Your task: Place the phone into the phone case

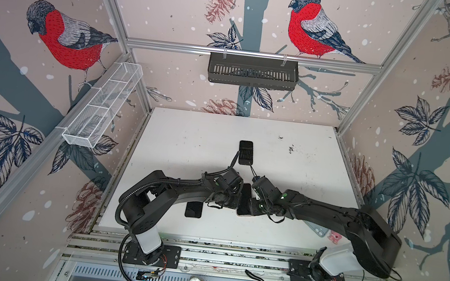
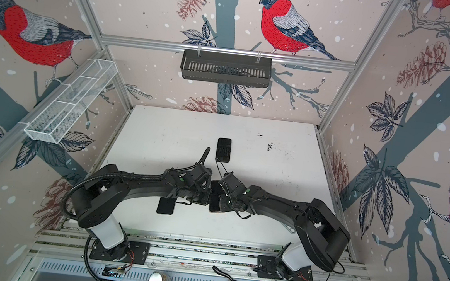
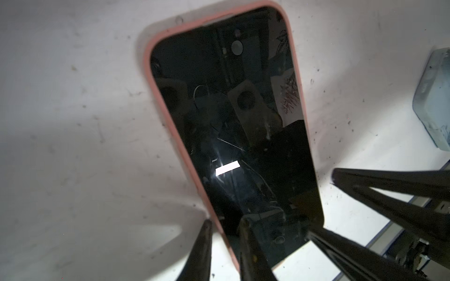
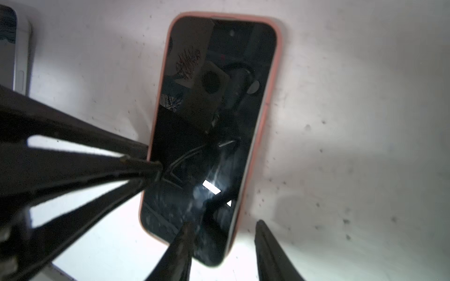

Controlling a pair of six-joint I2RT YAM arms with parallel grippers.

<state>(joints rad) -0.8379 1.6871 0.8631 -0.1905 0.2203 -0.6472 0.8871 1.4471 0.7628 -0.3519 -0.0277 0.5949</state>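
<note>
Left gripper [image 3: 225, 221], narrow, pinches the rim of the pink case [image 4: 226, 14]; right gripper [image 4: 224, 223] stands wider, astride the opposite edge. Phone [image 3: 231, 121] lies screen-up inside the case, on the white bench [image 3: 73, 146] between both arms.

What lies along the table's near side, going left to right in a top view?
Bare black phone → phone in the pink case → pale blue phone case → small pink object.
</note>
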